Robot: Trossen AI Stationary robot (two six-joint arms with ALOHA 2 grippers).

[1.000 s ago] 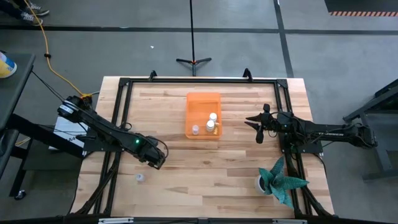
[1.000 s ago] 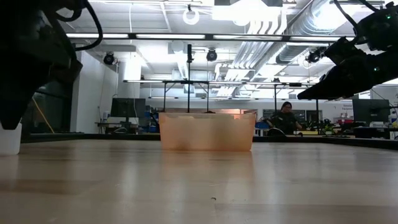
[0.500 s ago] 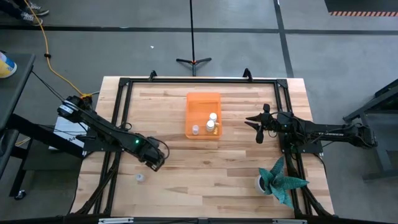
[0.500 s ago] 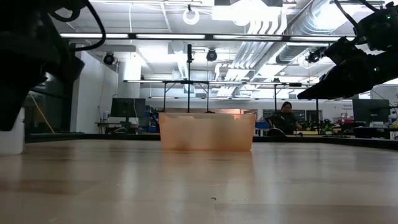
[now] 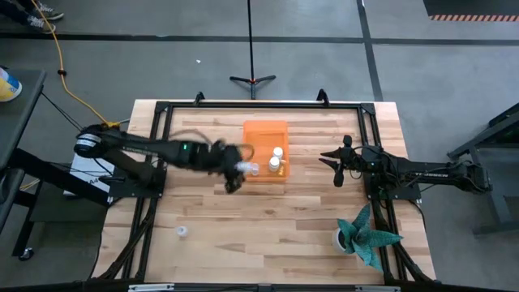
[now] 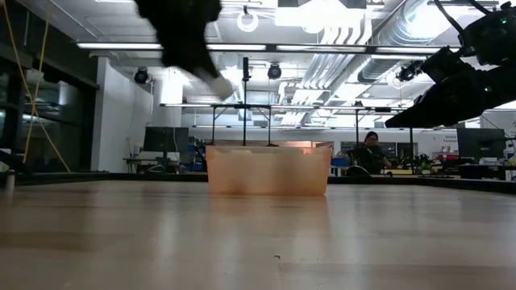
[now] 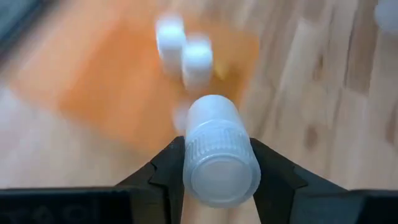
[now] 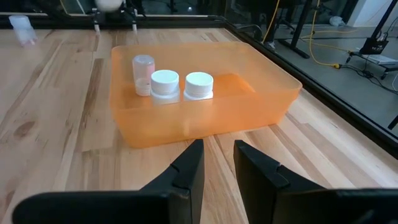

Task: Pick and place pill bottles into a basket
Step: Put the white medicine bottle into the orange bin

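Observation:
The orange basket (image 5: 265,138) stands at the table's middle with three white-capped pill bottles (image 8: 165,84) upright inside it. My left gripper (image 5: 235,172) is at the basket's near-left corner, raised above the table, and is shut on a pill bottle (image 7: 217,155). That bottle also shows in the low view (image 6: 219,84). One more bottle (image 5: 182,232) stands on the table at the near left. My right gripper (image 5: 334,166) hangs open and empty to the right of the basket, its fingers (image 8: 186,168) pointing at it. My left gripper pinches the bottle between its two fingers, on its two sides at the capped end (image 7: 186,168). The cap faces back toward the wrist and the other end (image 7: 211,109) points out past the fingertips. The bottle is lifted clear, above the basket's edge.
A white pot with a teal plant (image 5: 365,235) stands at the near right. A black frame (image 5: 259,105) runs round the table top. Bare wood lies in front of the basket.
My left gripper has swung quickly from the near-left part of the table toward the basket, going up and toward the far-right, with the bottle in its fingers. The loose bottle at the near left has stayed in place.

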